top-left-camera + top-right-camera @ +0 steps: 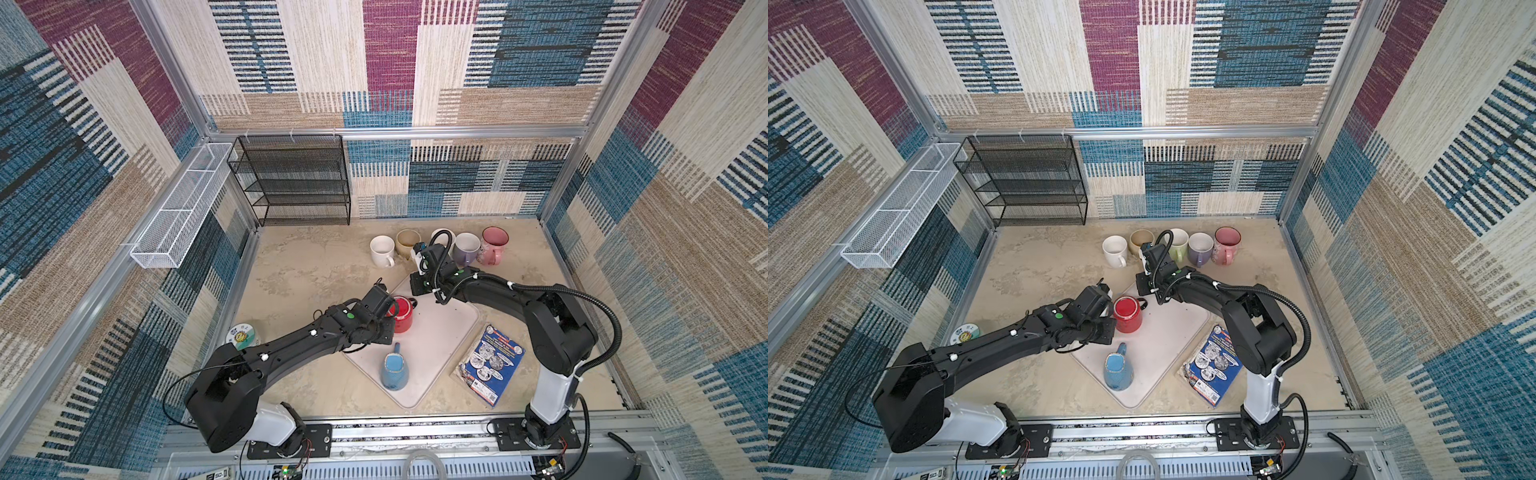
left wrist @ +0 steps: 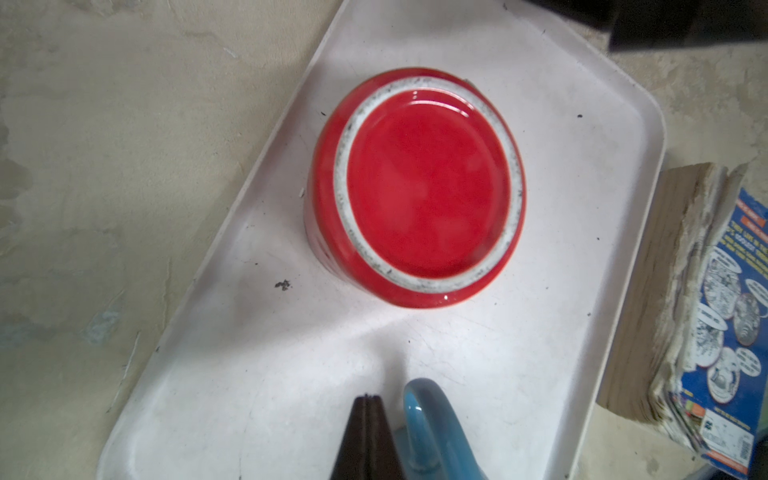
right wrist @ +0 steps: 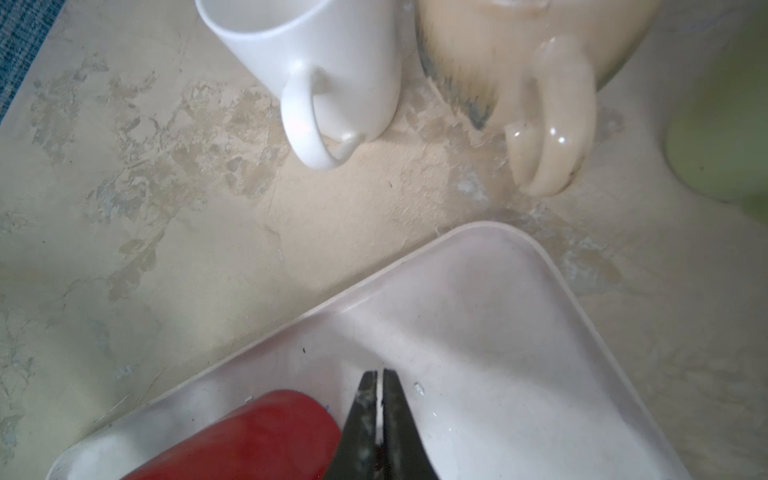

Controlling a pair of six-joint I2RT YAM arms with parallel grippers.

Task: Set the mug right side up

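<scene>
Currently on the table, listed by claw.

Right claw (image 3: 379, 376): jaws drawn together to a hairline slit, nothing seen between them. Tips hang low over the pale tray (image 3: 498, 332).
- Red mug (image 3: 249, 436): on the tray, just beside this claw's fingers; contact cannot be judged.
- White mug (image 3: 332, 54) and beige mug (image 3: 519, 50): upright on the bare table beyond the tips, well apart from them, handles turned toward the claw.
- Green mug (image 3: 723, 124): blurred, beside the beige one.

Left claw (image 2: 368, 401): jaws pressed together, holding nothing, over the same tray.
- Red mug, same item: ahead of the tips and apart from them, standing upside down, glazed base and unglazed foot ring facing up.
- Blue mug (image 2: 428, 415): on the tray, its handle just beside the tips.
- Book (image 2: 727, 311): blue cover, worn pages, on the table past the tray's edge, well apart from the claw.

In both top views the red mug (image 1: 401, 313) (image 1: 1127, 313) sits between the two claws.
</scene>
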